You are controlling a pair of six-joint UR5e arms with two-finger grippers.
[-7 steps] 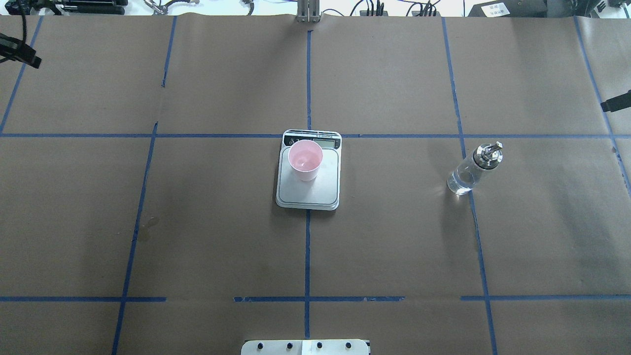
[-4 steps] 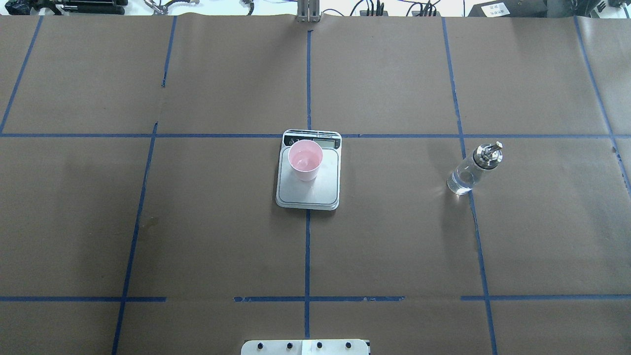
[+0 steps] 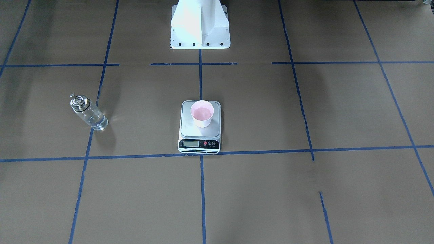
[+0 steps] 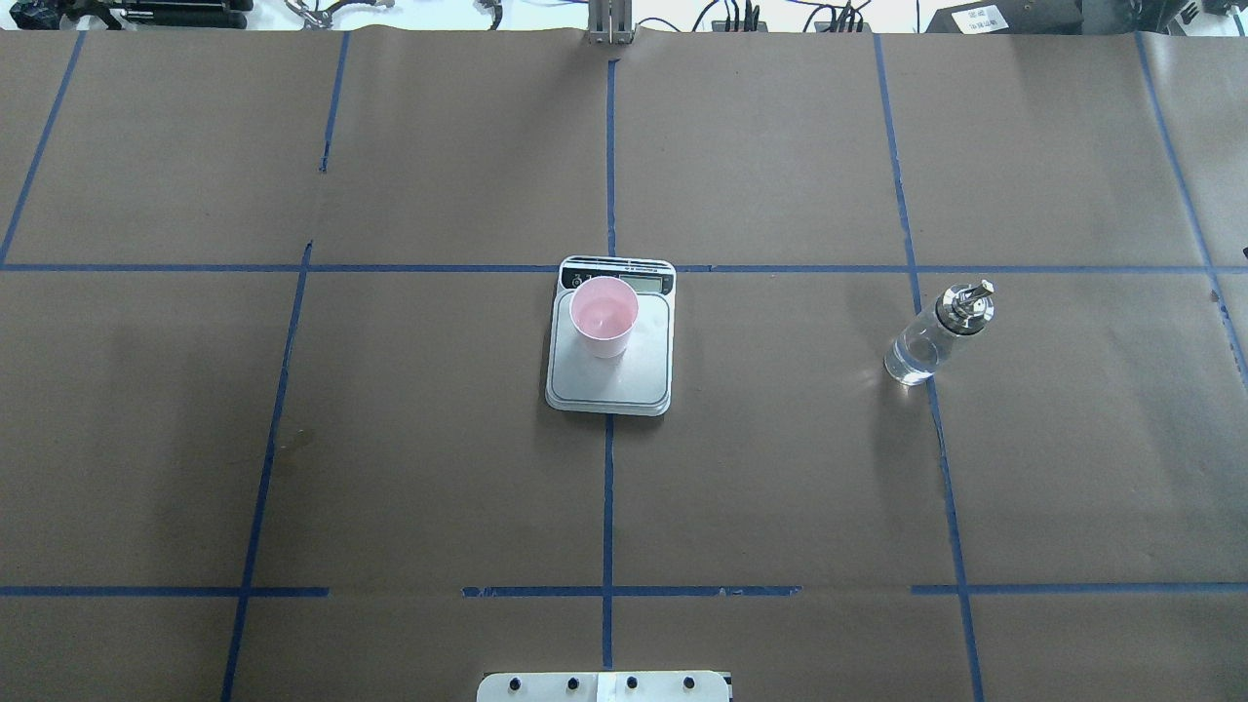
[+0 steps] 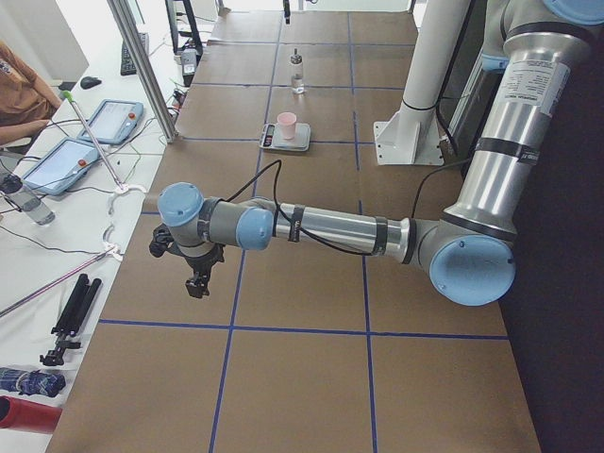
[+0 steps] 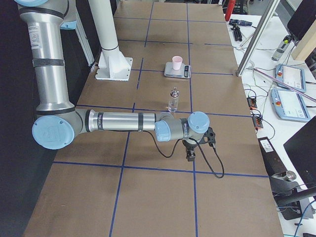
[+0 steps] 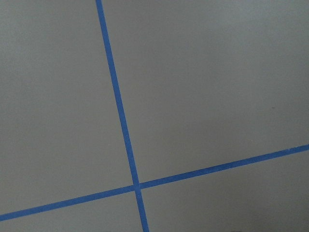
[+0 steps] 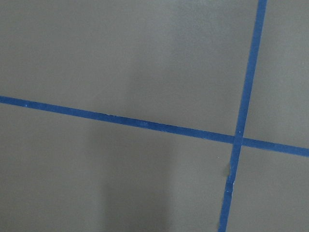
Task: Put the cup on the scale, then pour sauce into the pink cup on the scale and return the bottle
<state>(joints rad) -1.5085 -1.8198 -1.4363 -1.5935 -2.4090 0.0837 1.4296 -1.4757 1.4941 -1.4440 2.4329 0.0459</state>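
The pink cup (image 4: 604, 317) stands upright on the far part of the scale (image 4: 614, 385), close to its display. It also shows in the front-facing view (image 3: 202, 114). The bottle (image 4: 926, 341) stands upright on the table to the right, apart from the scale, with clear sauce (image 3: 96, 122) in its lower part. My left gripper (image 5: 198, 283) hangs over the table's left end, far from the cup. My right gripper (image 6: 190, 155) hangs over the right end, a little past the bottle (image 6: 173, 98). They show only in the side views, so I cannot tell whether they are open or shut.
Brown paper with blue tape lines covers the table (image 4: 390, 439). The robot's white base (image 3: 200, 27) stands at the near middle edge. Tablets and cables (image 5: 85, 142) lie on the bench beyond the far edge. Both wrist views show only paper and tape.
The dark tips of both grippers at the overhead view's left and right edges have moved out of that view. The cup, scale and bottle have not moved.
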